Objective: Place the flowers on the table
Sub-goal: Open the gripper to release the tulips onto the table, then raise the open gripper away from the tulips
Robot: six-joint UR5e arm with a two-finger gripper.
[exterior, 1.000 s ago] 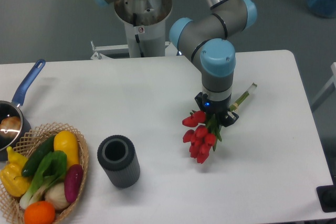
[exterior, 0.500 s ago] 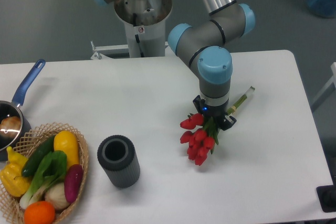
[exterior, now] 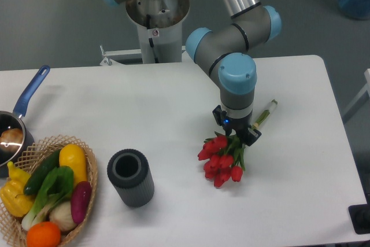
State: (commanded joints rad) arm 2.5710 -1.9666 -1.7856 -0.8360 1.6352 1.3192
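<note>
- You see the gripper (exterior: 236, 132) pointing straight down over the right half of the table (exterior: 173, 102), a smooth matte white top with rounded corners.
- Its dark fingers sit at the middle of the flowers (exterior: 222, 159), right where the leaves meet the stems; you cannot tell from this view whether they clench the bunch or have let go.
- The flowers are a cluster of glossy red tulip heads with green leaves, lying low on the table at the near side of the gripper; whether they rest fully on the surface is not clear.
- The pale green stems (exterior: 263, 114) stick out at the far right of the gripper, slanting away from the heads.
- To your left, well apart, a dark grey ribbed cylinder (exterior: 130, 177) stands upright with an open, hollow top.
- At the near left corner, a woven wicker basket (exterior: 53, 143) holds rounded, shiny vegetables in yellow, green, purple and orange.
- Just beyond it at the left edge, a small metal saucepan (exterior: 11, 133) with a blue handle sits on the table.
</note>
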